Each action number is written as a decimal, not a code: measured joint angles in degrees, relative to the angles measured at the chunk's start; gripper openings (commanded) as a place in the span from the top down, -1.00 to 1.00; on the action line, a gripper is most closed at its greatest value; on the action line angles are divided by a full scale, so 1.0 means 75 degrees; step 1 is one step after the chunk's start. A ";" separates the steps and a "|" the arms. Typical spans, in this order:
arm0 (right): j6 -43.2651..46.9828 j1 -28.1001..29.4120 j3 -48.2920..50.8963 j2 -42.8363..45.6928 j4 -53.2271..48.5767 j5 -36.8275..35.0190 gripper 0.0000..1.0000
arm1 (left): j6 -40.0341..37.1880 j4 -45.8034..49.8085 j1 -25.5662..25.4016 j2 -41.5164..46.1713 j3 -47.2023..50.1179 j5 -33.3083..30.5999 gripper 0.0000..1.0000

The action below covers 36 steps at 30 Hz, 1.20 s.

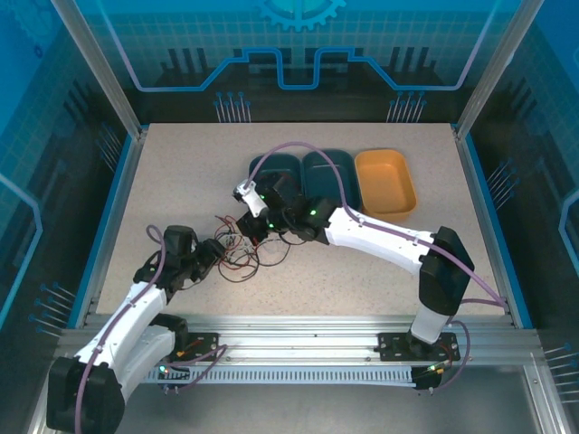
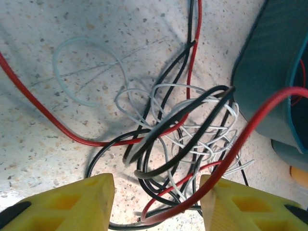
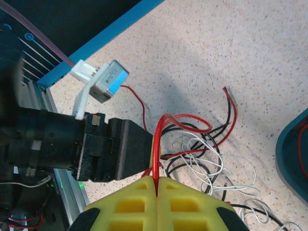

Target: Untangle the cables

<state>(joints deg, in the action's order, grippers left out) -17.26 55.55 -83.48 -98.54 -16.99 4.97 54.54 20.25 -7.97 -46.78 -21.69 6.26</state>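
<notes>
The cables (image 1: 242,260), a loose tangle of red, black and white, lie left of the middle of the speckled worktop (image 1: 181,172). The left gripper (image 1: 215,253) sits at the tangle's left edge, its arm reaching in from the near left corner. The right gripper (image 1: 255,230) is raised at the tangle's far side, its white arm stretching across from the near right. Behind stand two teal trays (image 1: 330,172) and an orange tray (image 1: 385,181), side by side. A purple hose (image 1: 298,146) arcs over the teal ones.
</notes>
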 measured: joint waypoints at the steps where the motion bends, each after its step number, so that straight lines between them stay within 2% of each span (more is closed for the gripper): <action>1: 0.0029 -0.0003 0.0000 0.0044 -0.0003 0.0012 1.00 | 0.0023 0.0000 0.0000 0.0020 0.0032 -0.0032 0.06; 5: 0.0058 -0.0038 0.0000 0.0143 -0.0012 0.0058 1.00 | 0.0096 0.0000 0.0000 0.0047 0.0073 -0.0096 0.15; 10: 0.0119 -0.0070 0.0003 0.0423 -0.0009 0.0055 1.00 | 0.0119 -0.0009 0.0000 0.0044 0.0087 -0.0143 0.14; 22: 0.0256 -0.0289 -0.0082 0.1145 0.0224 -0.0361 1.00 | -0.0073 -0.0032 0.0000 0.0213 0.0157 -0.0003 -0.96; 31: 0.0399 -0.0481 -0.0670 0.1224 0.0204 -0.0664 1.00 | -0.0411 0.0140 0.0000 0.1320 -0.0122 0.0154 -0.99; 36: 0.0635 -0.0481 -0.1236 0.1338 0.0009 -0.0793 1.00 | -0.0551 0.0259 0.0000 0.1445 -0.0140 0.0154 -0.99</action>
<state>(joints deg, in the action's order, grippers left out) -12.49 51.94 -92.75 -88.51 -16.93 -0.97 50.41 22.20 -7.97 -35.94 -22.74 7.42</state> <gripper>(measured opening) 0.062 0.991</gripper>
